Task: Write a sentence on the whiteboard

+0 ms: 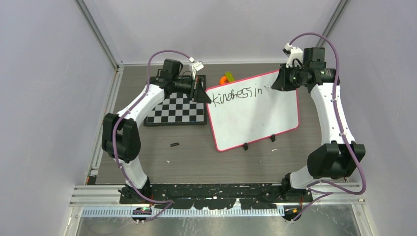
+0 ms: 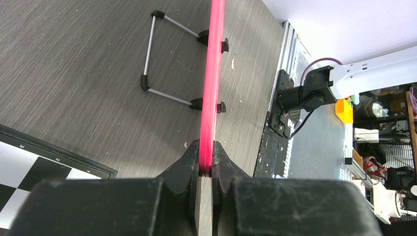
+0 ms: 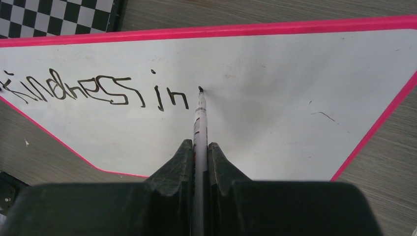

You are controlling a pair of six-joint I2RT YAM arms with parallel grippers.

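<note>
The left arm [image 1: 142, 101] and right arm [image 1: 330, 110] wear white shells between chunky black joint housings. A purple cable [image 1: 164, 51] loops along each one, and a small white camera [image 1: 197, 64] sits at each wrist. The left gripper [image 2: 207, 157] and right gripper [image 3: 199, 147] have matte black, wedge-shaped fingers [image 3: 177, 164].

One whiteboard [image 1: 255, 118], one checkerboard [image 1: 177, 110], one marker [image 3: 200, 118], two written words [image 3: 74, 91] [image 3: 169, 98].
</note>
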